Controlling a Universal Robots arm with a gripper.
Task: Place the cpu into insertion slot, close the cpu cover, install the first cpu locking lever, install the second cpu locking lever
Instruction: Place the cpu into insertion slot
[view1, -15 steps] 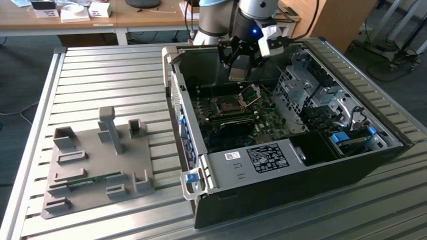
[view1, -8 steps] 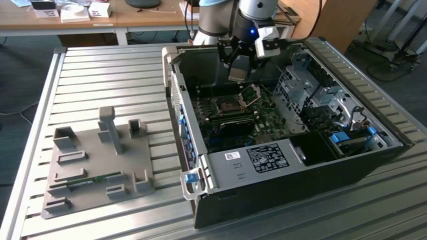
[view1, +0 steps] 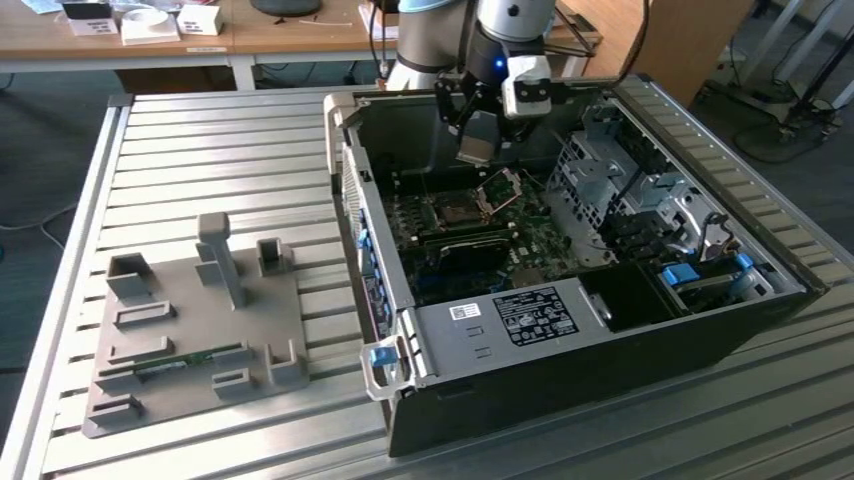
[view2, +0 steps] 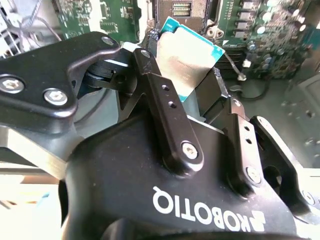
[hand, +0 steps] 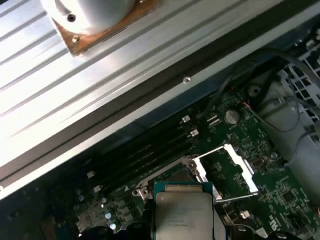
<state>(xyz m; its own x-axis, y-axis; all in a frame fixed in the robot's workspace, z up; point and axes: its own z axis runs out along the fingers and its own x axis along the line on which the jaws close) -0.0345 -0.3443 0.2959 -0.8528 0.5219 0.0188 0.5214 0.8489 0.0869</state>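
Note:
My gripper (view1: 477, 140) hangs inside the open computer case (view1: 574, 330), above the motherboard (view1: 534, 235). It is shut on the cpu (view2: 190, 50), a flat silvery chip with a teal edge, pinched between the two black fingers (view2: 165, 100). In the first wrist view the cpu (hand: 182, 215) hovers just short of the insertion slot (hand: 172, 179). The cpu cover (hand: 243, 169), a silvery frame, stands swung open beside the slot. From the exterior view the cover (view1: 505, 186) is tilted up next to the slot (view1: 451, 212), below the gripper.
The case walls (view1: 350, 190) and a drive cage (view1: 627, 190) hem in the motherboard. A grey fixture plate (view1: 187, 330) with upright holders and a memory stick (view1: 174, 362) lies on the ribbed metal table (view1: 200, 150) at the exterior view's left. Wooden desks stand behind.

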